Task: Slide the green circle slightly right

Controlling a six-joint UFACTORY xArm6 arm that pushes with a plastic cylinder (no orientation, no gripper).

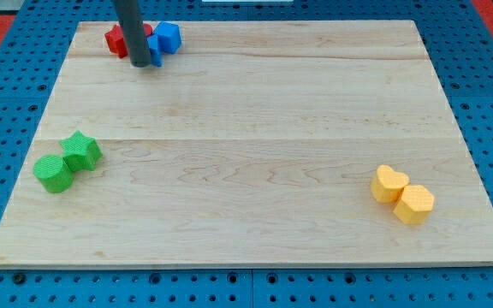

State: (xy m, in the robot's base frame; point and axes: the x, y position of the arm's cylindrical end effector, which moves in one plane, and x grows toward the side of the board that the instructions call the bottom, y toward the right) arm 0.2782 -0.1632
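The green circle (53, 173) lies near the view's left edge of the wooden board (255, 128), touching a green star (81, 151) just up and right of it. My tip (141, 62) is at the view's top left, far from the green blocks. It stands in front of a red block (116, 39) and a blue block (167, 38), partly hiding both.
A yellow heart (389, 183) and a yellow hexagon (415, 204) touch each other near the view's lower right. A blue pegboard (486, 103) surrounds the board.
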